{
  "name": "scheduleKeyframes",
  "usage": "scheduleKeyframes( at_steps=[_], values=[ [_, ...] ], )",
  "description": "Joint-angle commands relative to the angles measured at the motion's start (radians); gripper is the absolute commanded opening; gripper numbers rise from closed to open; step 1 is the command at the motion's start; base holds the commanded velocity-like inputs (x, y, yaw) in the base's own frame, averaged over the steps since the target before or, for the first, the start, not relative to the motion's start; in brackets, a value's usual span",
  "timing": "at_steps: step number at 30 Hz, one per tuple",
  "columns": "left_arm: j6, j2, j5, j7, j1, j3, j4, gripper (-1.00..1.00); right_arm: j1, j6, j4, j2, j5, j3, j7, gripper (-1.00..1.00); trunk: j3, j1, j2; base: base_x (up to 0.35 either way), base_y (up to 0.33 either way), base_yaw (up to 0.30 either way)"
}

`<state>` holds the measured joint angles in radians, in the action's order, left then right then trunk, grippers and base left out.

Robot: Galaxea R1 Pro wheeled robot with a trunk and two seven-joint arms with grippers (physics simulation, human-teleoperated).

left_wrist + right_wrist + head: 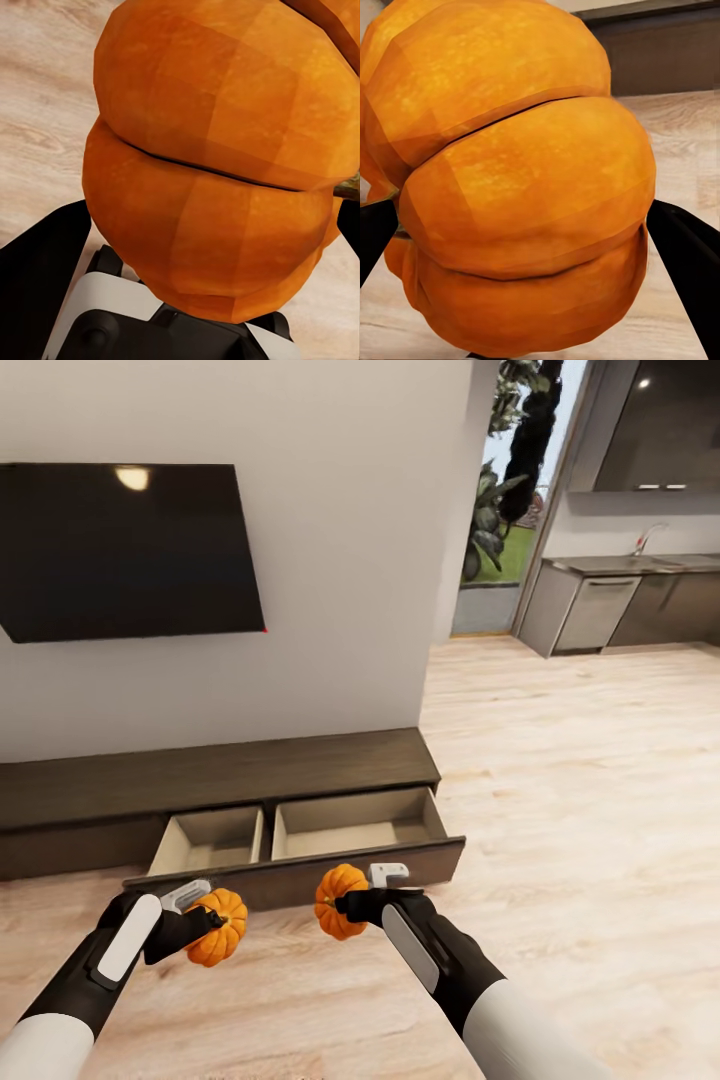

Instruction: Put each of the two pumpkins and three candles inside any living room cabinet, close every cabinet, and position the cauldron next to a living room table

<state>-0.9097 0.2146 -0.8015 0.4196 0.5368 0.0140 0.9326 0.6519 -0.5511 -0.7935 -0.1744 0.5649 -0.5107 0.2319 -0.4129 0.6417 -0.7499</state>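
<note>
left arm [95, 970]: white upper casing, black forearm, long pale-grey rounded panel set into wrist | right arm [450, 970]: matched build, white casing, black forearm, pale-grey panel | left gripper [205, 920]: black fingers, grey-white block behind | right gripper [350, 905]: black fingers, grey-white block | left wrist view: white plate edged black
</note>
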Motion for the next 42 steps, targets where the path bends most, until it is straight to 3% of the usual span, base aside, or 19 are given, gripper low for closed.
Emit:
scheduleKeyframes(
  at_steps=[1, 18, 28, 33, 38, 42],
  values=[
    [0.000, 0.000, 0.001, 0.002, 0.000, 0.000, 0.000, -1.00, 0.000, 0.000, -0.001, 0.000, 0.001, 0.000, 0.000, -1.00, 0.000, 0.000, 0.000, 0.000, 0.000, 0.289],
    [0.000, 0.000, 0.001, 0.002, 0.000, 0.000, 0.000, -1.00, 0.000, -0.006, -0.002, 0.000, 0.012, -0.001, -0.011, -1.00, 0.006, 0.000, 0.000, 0.000, 0.000, 0.255],
    [-0.001, 0.001, 0.001, 0.001, 0.000, 0.001, 0.000, -1.00, -0.002, 0.008, -0.005, 0.000, 0.014, 0.004, -0.077, -1.00, 0.016, 0.000, 0.000, 0.000, 0.000, -0.171],
    [-0.001, 0.002, 0.001, 0.001, 0.000, 0.003, 0.001, -1.00, -0.009, 0.067, -0.005, 0.000, 0.013, 0.004, -0.085, -1.00, 0.017, 0.000, 0.000, 0.003, 0.000, -0.054],
    [-0.002, 0.002, 0.001, 0.001, 0.000, 0.003, 0.005, -1.00, -0.011, 0.074, -0.004, 0.000, 0.013, 0.004, -0.085, -1.00, 0.018, 0.000, 0.000, 0.137, 0.000, -0.226],
    [-0.029, 0.002, 0.001, 0.001, -0.009, 0.002, 0.070, -1.00, -0.012, 0.080, -0.004, 0.000, 0.013, 0.004, -0.086, -1.00, 0.018, 0.000, 0.000, 0.248, 0.000, -0.111]
  ],
)
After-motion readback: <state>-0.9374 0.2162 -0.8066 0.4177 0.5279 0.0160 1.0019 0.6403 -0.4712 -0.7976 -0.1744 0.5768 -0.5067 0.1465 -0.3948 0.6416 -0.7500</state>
